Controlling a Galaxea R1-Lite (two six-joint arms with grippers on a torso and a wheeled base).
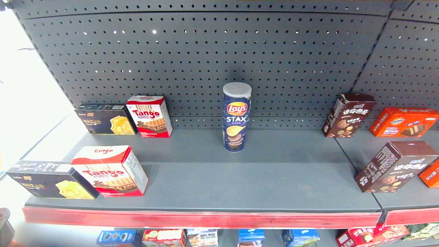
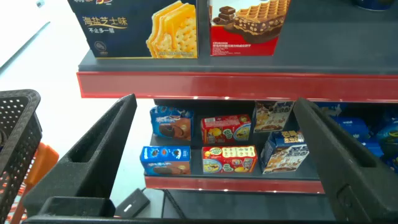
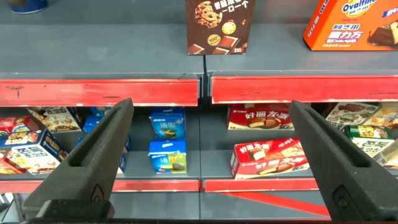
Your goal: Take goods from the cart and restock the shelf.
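A grey metal shelf with a red front strip [image 1: 274, 181] spans the head view's middle. A black mesh cart [image 2: 15, 143] sits beside the left gripper [image 2: 214, 102]; it and the right gripper [image 3: 211, 106] gape wide, empty. A blue grey-lidded chip can [image 1: 236, 118] stands upright centre frame.

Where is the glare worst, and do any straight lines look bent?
Head view: blown-out white along the left edge beside the front black cracker box, light pricking through the pegboard holes, its upper seam curving. Left wrist view: white washout beside the basket. Right wrist view: even light, no glare.
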